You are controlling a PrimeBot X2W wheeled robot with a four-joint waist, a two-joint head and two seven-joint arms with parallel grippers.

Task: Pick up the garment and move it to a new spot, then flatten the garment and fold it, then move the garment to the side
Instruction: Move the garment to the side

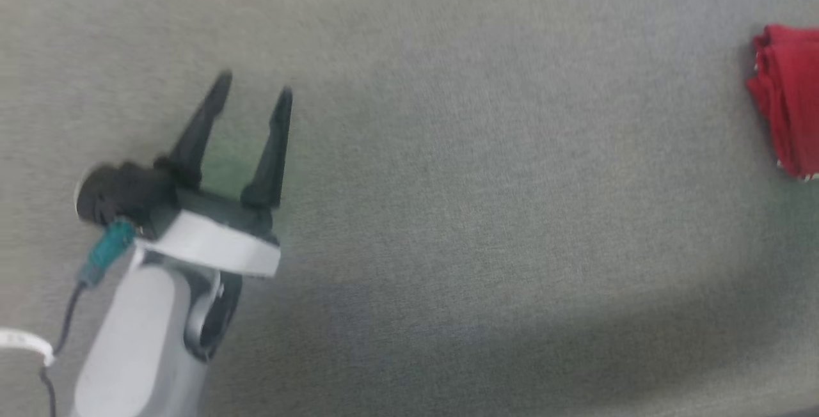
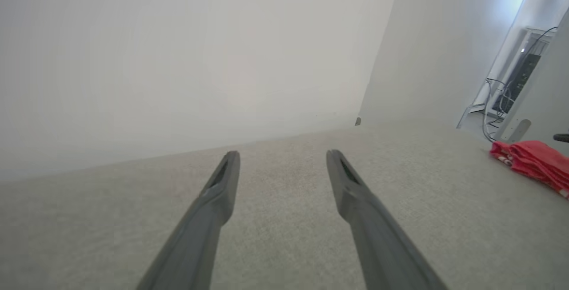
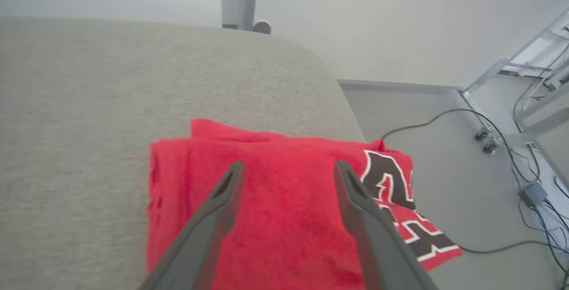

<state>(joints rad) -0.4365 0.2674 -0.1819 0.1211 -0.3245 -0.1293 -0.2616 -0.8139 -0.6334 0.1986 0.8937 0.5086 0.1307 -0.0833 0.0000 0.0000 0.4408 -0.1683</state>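
In the head view, the left gripper (image 1: 254, 83) sits at 8 o'clock over the grey woven tabletop (image 1: 480, 212), fingers spread and empty. The folded red jersey-style garment (image 1: 790, 97) lies at 3 o'clock.

The left wrist view shows the garment at 3 o'clock.

In the right wrist view, the right gripper (image 3: 289, 165) is spread, gripping nothing, above the garment. The garment's black, white-outlined numerals drape over the table edge at 4 o'clock.

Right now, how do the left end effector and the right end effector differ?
The left end effector points over bare grey surface; the right end effector points at the folded red garment. The garment lies far off to the left end effector's side, but directly before the right end effector's fingers. Shared: both stand open, gripping nothing.
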